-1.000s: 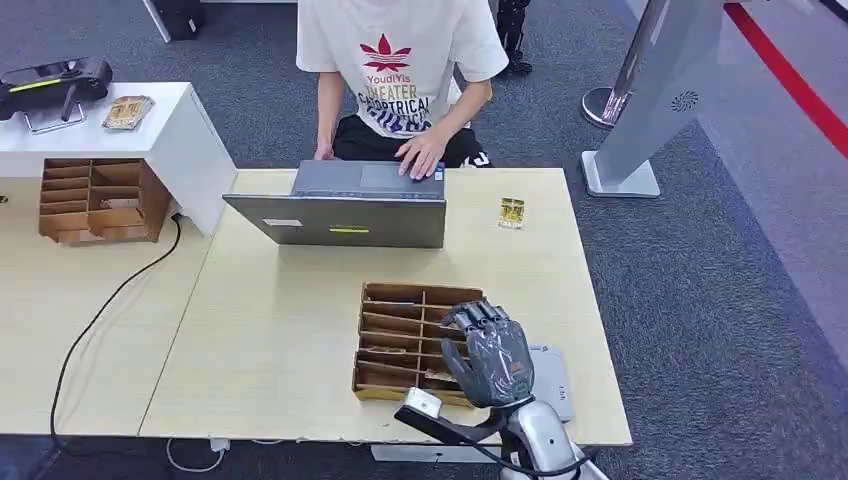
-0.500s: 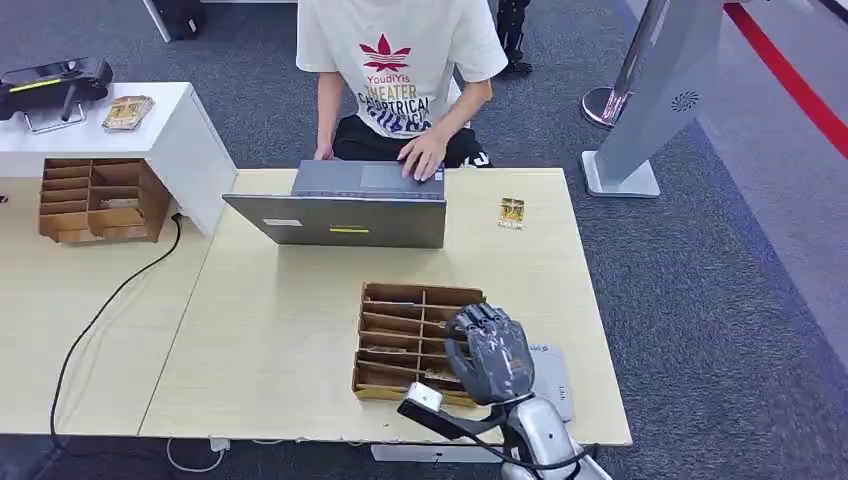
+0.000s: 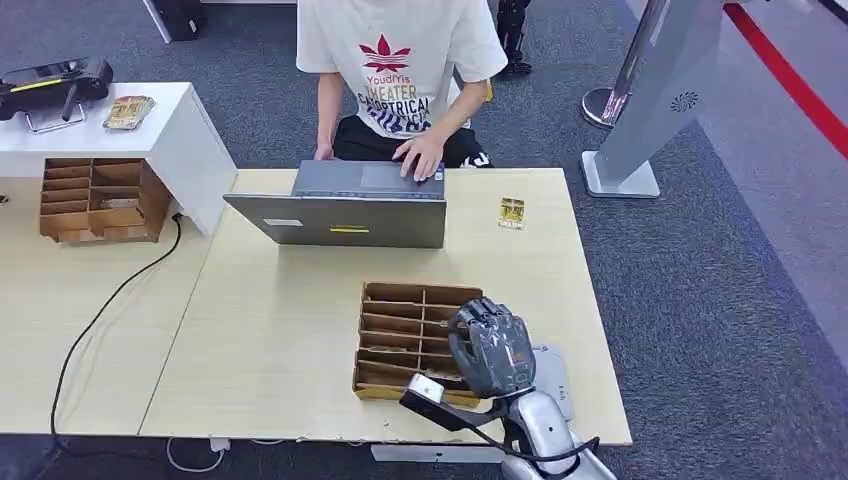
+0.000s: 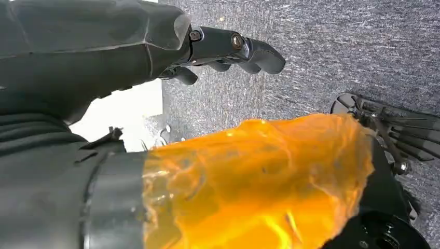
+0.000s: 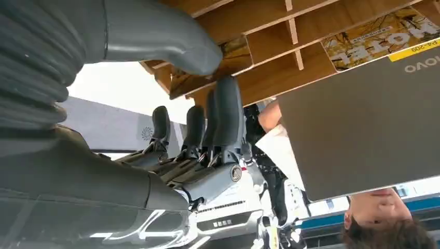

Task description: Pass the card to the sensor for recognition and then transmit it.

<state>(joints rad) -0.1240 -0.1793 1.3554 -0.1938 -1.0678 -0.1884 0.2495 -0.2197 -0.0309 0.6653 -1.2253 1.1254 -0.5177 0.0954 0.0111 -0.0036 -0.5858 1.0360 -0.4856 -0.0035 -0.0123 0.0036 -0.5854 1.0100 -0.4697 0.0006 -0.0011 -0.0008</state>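
The right robot hand [image 3: 490,347] is seen over the near-right corner of the organiser [image 3: 405,340] on the bench [image 3: 280,330]. In the right wrist view a card [image 5: 228,62] is pinched betw. thumb [image 5: 171,46] and fingers [image 5: 228,111], apparently just above an organiser slot. A grey sensor [image 3: 553,372] lies just right of the organiser. A 2nd card [image 3: 511,212] lies beyond the organiser, nr the laptop [image 3: 340,215]. The left robot hand [image 4: 228,49] hangs over carpet, fingers apart, nothing held.

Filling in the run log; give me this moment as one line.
phase: card pickup | right hand: over card organizer, thumb and finger on a card | left hand: holds nothing | sensor pad: beside organizer
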